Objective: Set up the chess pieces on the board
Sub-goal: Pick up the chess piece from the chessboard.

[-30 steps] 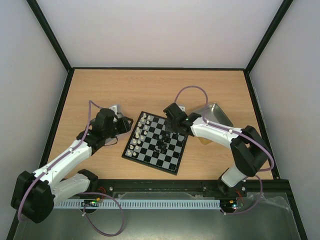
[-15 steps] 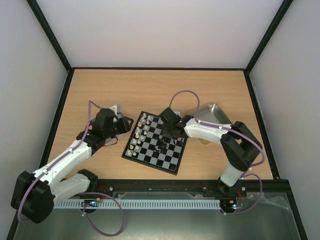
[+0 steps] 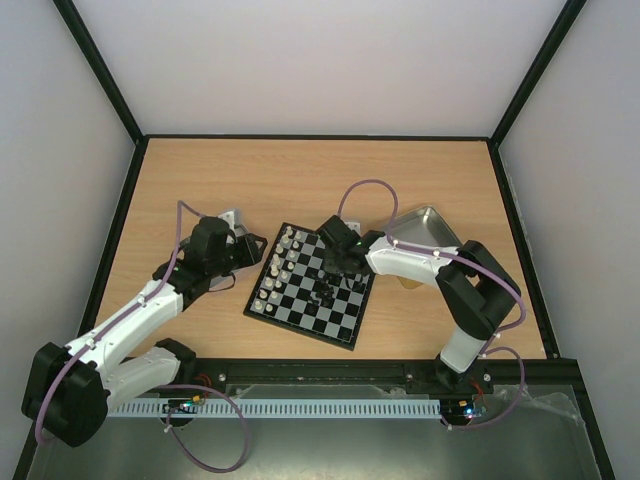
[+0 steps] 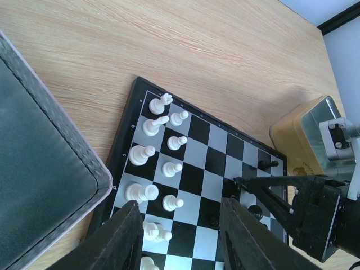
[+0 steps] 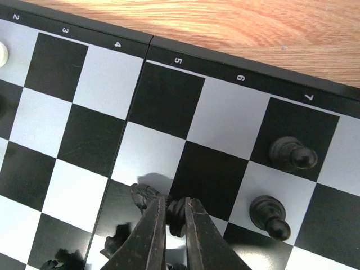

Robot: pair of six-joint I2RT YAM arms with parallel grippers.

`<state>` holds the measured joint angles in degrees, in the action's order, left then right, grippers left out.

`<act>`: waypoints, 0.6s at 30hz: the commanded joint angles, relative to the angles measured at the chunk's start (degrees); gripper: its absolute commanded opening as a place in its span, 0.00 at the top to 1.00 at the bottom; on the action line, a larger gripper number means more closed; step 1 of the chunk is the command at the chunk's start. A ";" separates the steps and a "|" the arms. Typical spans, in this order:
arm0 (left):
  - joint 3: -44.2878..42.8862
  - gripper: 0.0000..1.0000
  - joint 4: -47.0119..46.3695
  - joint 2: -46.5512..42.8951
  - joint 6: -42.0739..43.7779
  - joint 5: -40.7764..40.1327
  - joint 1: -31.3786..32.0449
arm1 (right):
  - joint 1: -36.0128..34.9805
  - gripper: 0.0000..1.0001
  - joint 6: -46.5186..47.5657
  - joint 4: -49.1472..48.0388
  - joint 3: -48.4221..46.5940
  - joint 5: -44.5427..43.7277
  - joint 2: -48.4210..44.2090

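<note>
**Placement step, black side.** I held the right fingers [image 5: 158, 212] clenched on a black piece [image 5: 176, 218] low over the middle of the board [image 3: 312, 287], a few squares from a black pawn [image 5: 289, 153] beside the board's "7" marking. The white pieces [image 4: 153, 154] stood ranked along one end of the board, and the left fingers [image 4: 126, 236] hung spread and empty beside that end. The next move, as I judged it, was to carry the held piece to its home square at the opposite end and lower it upright, clear of its neighbours. I could not identify the piece — the fingers hid most of it, and the black cluster [image 3: 325, 292] mid-board showed only as dark blobs.
</note>
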<state>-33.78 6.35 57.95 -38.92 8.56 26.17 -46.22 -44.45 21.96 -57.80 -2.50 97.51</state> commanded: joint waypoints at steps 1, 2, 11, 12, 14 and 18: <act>-0.81 0.60 -0.52 -1.09 0.85 0.70 -0.25 | -0.20 0.92 -0.63 1.06 0.01 -2.32 1.57; -0.84 0.60 -0.53 -1.15 0.86 0.82 -0.25 | -0.19 0.92 -0.66 0.80 0.19 -2.41 1.39; -0.86 0.59 -0.64 -1.35 0.65 1.32 -0.22 | -0.26 0.96 -1.34 -1.46 1.90 -2.43 -0.30; -0.91 0.59 -0.66 -1.36 0.68 1.45 -0.19 | -0.24 0.97 -1.51 -1.90 2.11 -2.49 -0.80; -0.92 0.59 -0.79 -1.44 0.61 1.75 -0.16 | -0.24 0.98 -2.02 -3.04 2.69 -2.80 -2.12; -0.94 0.59 -1.15 -1.36 0.62 2.62 -0.09 | -0.27 0.98 -2.88 -5.34 3.60 -3.12 -4.55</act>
<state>-33.78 6.31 57.60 -38.81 9.74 26.17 -46.22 -45.78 18.59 -55.68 -3.66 96.03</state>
